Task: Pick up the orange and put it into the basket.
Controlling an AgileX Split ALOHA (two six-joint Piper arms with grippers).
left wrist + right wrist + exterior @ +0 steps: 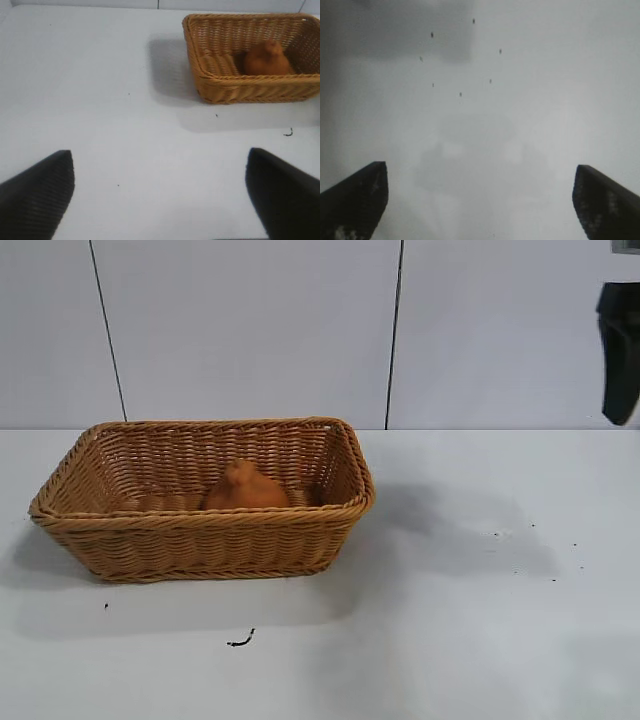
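Observation:
The orange (245, 487) lies inside the wicker basket (200, 535), near its front wall and right of its middle. It also shows in the left wrist view (268, 59), inside the basket (235, 85). My right gripper (620, 355) hangs high at the right edge of the exterior view, well away from the basket; in its own view (480, 197) it is open and empty over bare table. My left gripper (160, 195) is open and empty over bare table, away from the basket, and is out of the exterior view.
The white table (480, 620) carries a small dark scrap (240, 641) in front of the basket and a few dark specks (520, 540) at the right. A white panelled wall stands behind.

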